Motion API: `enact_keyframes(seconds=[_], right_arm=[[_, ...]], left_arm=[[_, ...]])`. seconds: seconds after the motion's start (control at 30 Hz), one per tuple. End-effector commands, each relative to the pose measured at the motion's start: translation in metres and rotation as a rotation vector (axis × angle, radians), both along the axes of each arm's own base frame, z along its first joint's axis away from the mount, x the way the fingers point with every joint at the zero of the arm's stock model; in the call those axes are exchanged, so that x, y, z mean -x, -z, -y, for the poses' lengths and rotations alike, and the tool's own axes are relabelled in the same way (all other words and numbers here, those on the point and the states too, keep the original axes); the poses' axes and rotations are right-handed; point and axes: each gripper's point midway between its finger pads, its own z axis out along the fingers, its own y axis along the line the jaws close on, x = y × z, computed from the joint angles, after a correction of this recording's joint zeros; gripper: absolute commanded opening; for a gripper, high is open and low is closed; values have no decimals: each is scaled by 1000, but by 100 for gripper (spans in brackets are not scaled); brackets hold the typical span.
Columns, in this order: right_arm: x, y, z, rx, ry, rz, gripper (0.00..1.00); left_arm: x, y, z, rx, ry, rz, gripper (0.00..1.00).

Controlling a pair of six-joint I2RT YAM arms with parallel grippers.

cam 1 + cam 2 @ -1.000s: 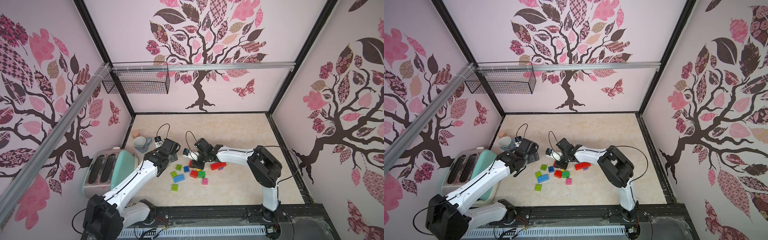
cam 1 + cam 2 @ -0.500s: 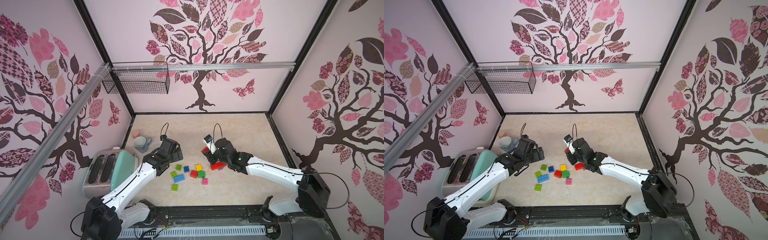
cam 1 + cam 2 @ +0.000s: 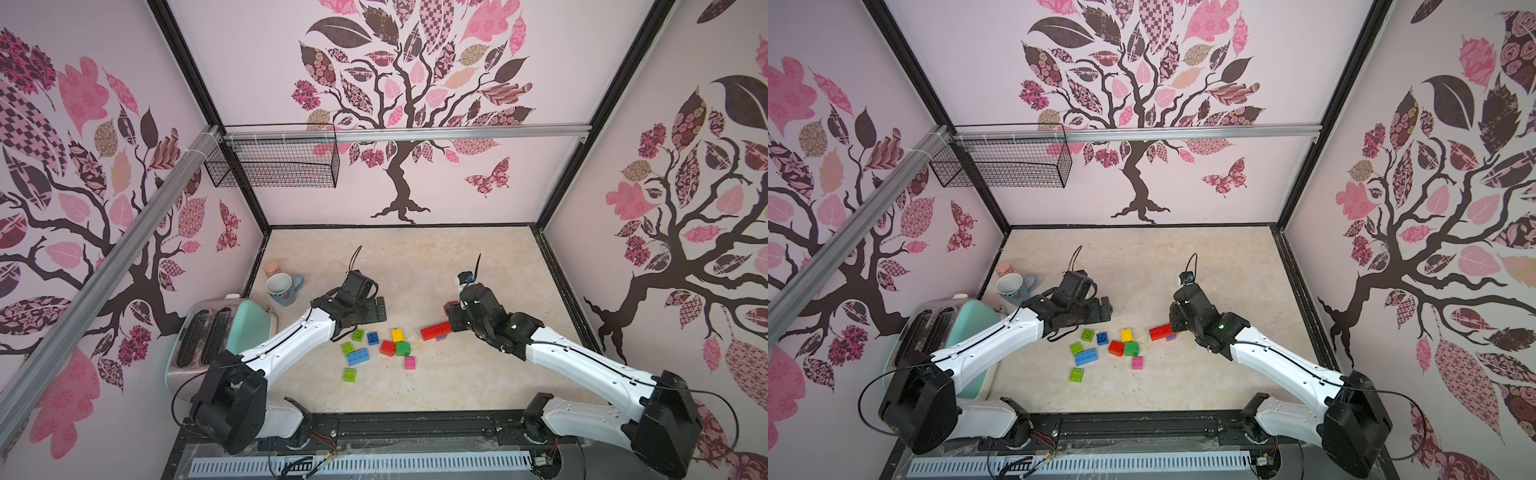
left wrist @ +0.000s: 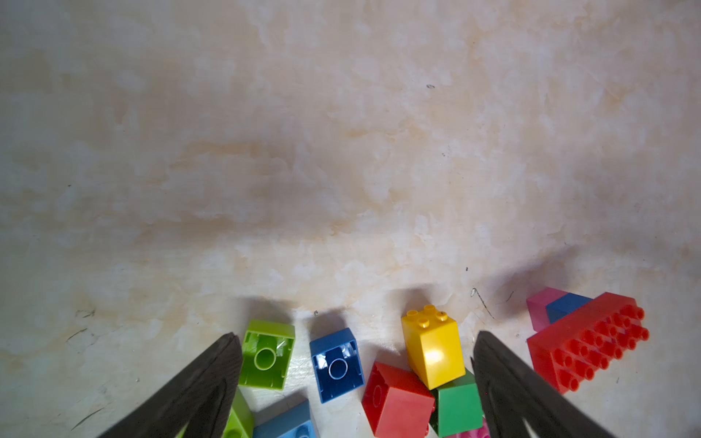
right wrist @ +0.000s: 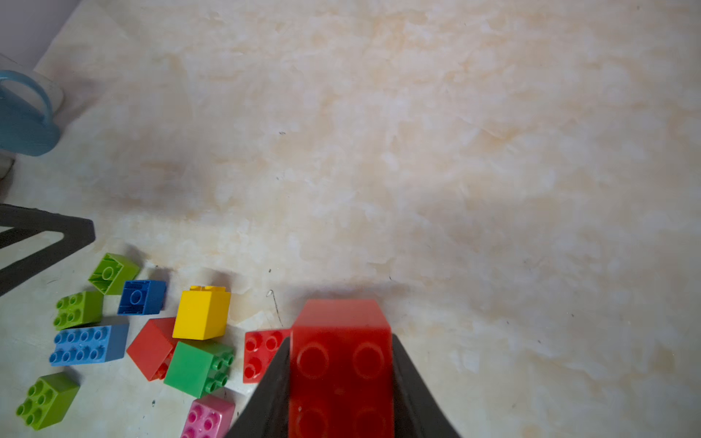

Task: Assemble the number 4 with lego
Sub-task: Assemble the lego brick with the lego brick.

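Where the beige marbled tabletop [image 3: 457,257] runs out on the robot's left, a mint-and-steel two-slot toaster [image 3: 216,332] stands; the left gripper [image 4: 355,335], the one nearer the toaster, hangs with jaws spread wide and empty; the right gripper [image 5: 340,337], farthest from the toaster, is clenched on a red studded plastic brick [image 5: 341,371]; the loose lego [image 3: 386,348], red, blue, green, lime, yellow and pink blocks, lies scattered on the table between that gripper and the toaster.
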Motion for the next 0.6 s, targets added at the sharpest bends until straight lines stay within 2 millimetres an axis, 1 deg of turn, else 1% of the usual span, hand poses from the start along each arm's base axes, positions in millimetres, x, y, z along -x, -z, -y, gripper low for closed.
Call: enact_keyframes(seconds=[0.0,0.1,0.17,0.3,0.47,0.57], right_arm=[[13,11,4,20,40,-127,0],[12,13,2,20,40,-144,0],[11,13,1,18,48,-145,0],[10,17,-7,2,30,-173,0],[5,24,-6,33,77,-202,0],[5,30,-16,34,44,-211,0]], left_arm=[[-6,-9,22,10,60,10,98],[-4,1,33,-4,88,-27,98],[-3,9,35,-17,80,-59,98],[-3,23,35,-41,66,-108,98],[-2,29,34,-60,72,-132,98],[-1,31,35,-59,77,-142,98]])
